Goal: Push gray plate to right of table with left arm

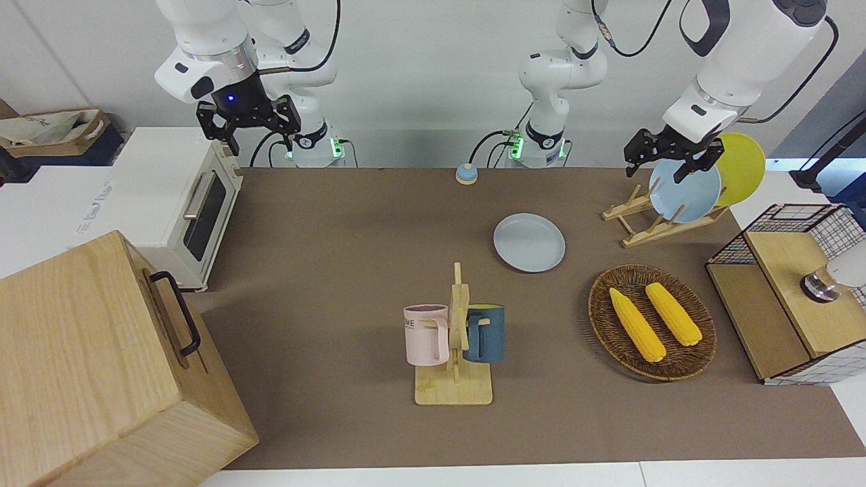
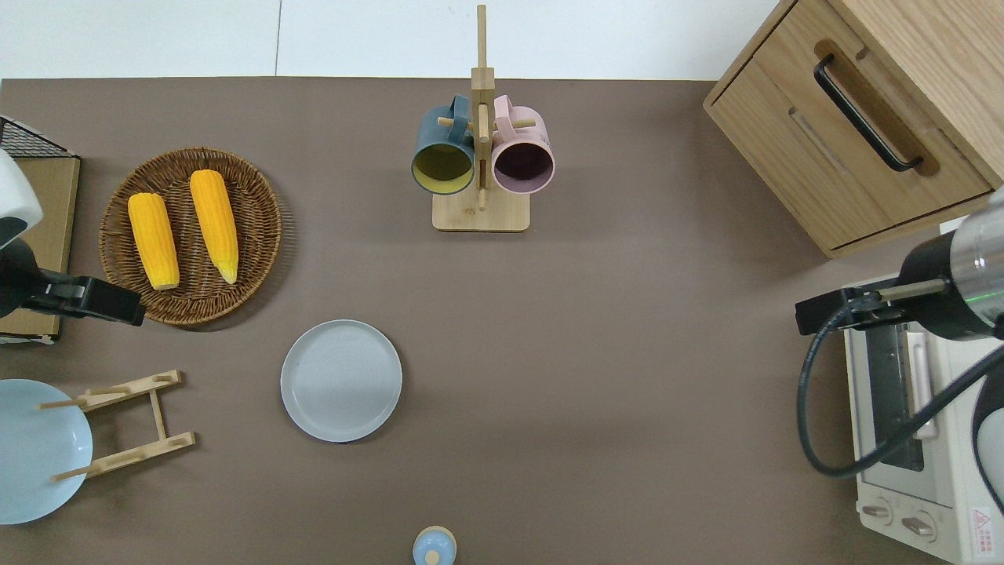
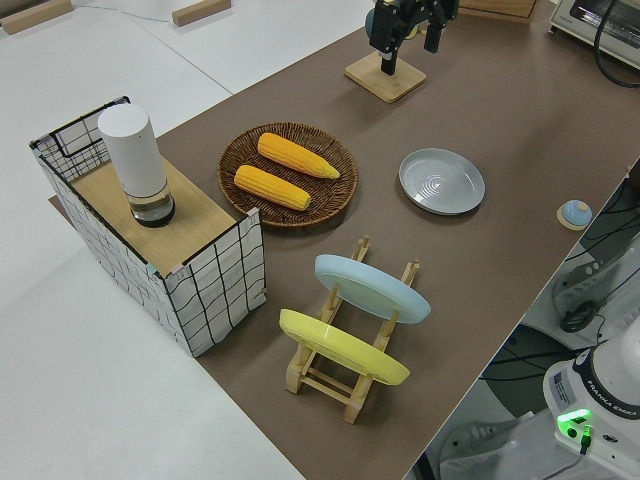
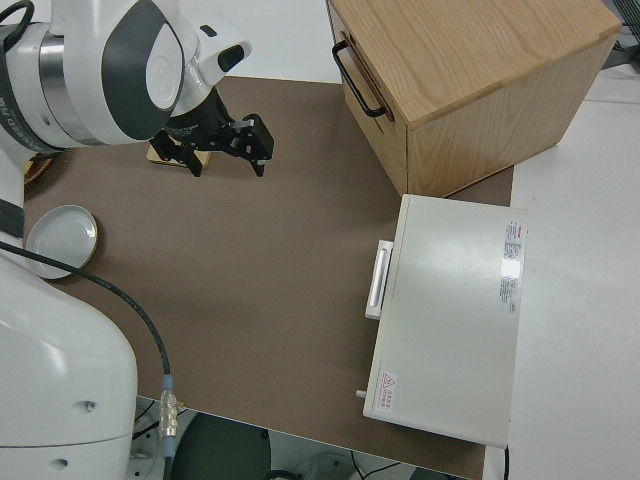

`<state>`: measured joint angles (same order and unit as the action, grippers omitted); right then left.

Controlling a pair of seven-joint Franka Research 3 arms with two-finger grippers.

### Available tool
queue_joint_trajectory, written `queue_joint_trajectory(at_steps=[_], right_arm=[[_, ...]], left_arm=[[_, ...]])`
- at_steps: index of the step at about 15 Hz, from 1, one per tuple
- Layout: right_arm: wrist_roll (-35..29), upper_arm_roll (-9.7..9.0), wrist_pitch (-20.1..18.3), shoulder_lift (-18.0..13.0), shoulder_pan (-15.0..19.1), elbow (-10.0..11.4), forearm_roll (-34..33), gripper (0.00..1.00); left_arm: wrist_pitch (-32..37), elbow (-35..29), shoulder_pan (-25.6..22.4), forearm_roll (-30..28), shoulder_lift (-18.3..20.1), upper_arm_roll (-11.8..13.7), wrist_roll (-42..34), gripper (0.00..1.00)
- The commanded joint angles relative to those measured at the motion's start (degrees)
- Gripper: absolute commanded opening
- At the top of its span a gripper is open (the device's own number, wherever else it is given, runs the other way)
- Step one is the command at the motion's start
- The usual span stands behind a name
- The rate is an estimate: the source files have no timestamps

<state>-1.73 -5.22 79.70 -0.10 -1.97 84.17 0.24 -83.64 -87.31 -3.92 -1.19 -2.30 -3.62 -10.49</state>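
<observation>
The gray plate (image 1: 529,242) lies flat on the brown table (image 1: 338,237), near the middle and toward the left arm's end. It also shows in the overhead view (image 2: 341,380), the left side view (image 3: 442,181) and the right side view (image 4: 62,236). My left gripper (image 1: 653,173) is open and empty, up in the air. In the overhead view it (image 2: 92,300) is over the wicker basket's rim, well apart from the plate. My right arm is parked, its gripper (image 1: 250,138) open.
A wicker basket (image 1: 599,308) holds two corn cobs. A wooden rack (image 1: 643,230) holds a sky-blue plate (image 1: 687,193) and a yellow plate (image 1: 744,169). Also here are a mug tree (image 1: 454,338), a small bell (image 1: 466,174), a wire shelf (image 1: 791,291), a toaster oven (image 1: 176,196) and a wooden cabinet (image 1: 101,365).
</observation>
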Motion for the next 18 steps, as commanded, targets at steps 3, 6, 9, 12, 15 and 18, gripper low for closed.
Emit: queue_joint_trajectory(at_steps=[3, 6, 9, 12, 15, 18], right_arm=[[0.15, -0.32, -0.69, -0.43, 0.65, 0.03, 0.46, 0.983], [0.06, -0.32, -0.69, -0.43, 0.65, 0.03, 0.46, 0.983], [0.15, -0.32, -0.69, -0.43, 0.65, -0.06, 0.46, 0.983], [0.15, -0.32, -0.69, -0.43, 0.65, 0.03, 0.46, 0.983], [0.15, -0.32, -0.69, -0.43, 0.65, -0.06, 0.55, 0.983], [0.15, -0.23, -0.69, -0.43, 0.65, 0.03, 0.55, 0.983]], left_arm=[[-0.04, -0.49, 0.58, 1.1, 0.54, 0.46, 2.83, 0.99], [0.14, -1.11, 1.1, 1.1, 0.54, -0.33, 6.88, 0.99], [-0.21, -2.77, 1.19, -0.13, 0.54, -0.59, 6.88, 0.99], [-3.27, -7.16, 1.19, -0.75, 1.24, -0.68, 6.8, 0.99], [-10.38, -15.93, 1.28, -1.63, 4.39, -1.29, 6.8, 0.99], [-19.07, -26.91, 1.28, -1.72, 8.61, -1.91, 6.88, 0.99]])
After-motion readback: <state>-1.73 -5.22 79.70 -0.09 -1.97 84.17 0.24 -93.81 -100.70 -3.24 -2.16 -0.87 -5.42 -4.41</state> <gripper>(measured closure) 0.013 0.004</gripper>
